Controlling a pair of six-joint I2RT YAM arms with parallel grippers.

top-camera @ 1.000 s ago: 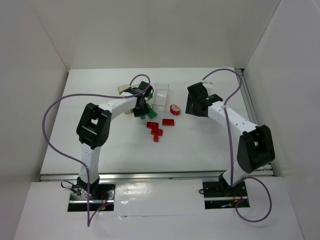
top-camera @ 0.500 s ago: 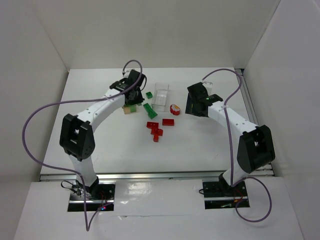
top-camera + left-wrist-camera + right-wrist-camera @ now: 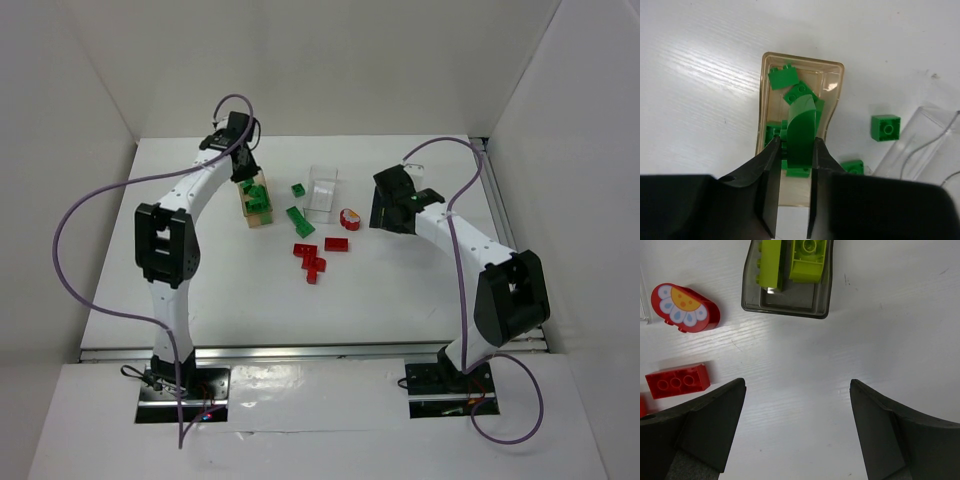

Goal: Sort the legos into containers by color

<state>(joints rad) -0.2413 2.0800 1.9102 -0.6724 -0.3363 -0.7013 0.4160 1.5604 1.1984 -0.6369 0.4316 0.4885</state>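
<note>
My left gripper (image 3: 795,142) is shut on a dark green lego (image 3: 801,125) and holds it above a tan-tinted clear container (image 3: 764,100) with several green legos (image 3: 784,78) in it. In the top view that gripper (image 3: 246,176) is at the far left over the container (image 3: 257,216). Loose green legos (image 3: 298,189) (image 3: 300,221) lie beside an empty clear container (image 3: 322,192). My right gripper (image 3: 797,405) is open and empty over bare table, near a container (image 3: 785,310) holding yellow-green legos (image 3: 809,257). Red legos (image 3: 312,257) lie mid-table.
A red rounded brick with a flower print (image 3: 685,308) and a red brick (image 3: 677,380) lie left of my right gripper. Loose green bricks (image 3: 885,128) (image 3: 853,166) lie right of the green container. White walls enclose the table on three sides.
My left arm has swung from the brick pile up and left to over the green container, carrying the green lego. The right arm has not moved.
</note>
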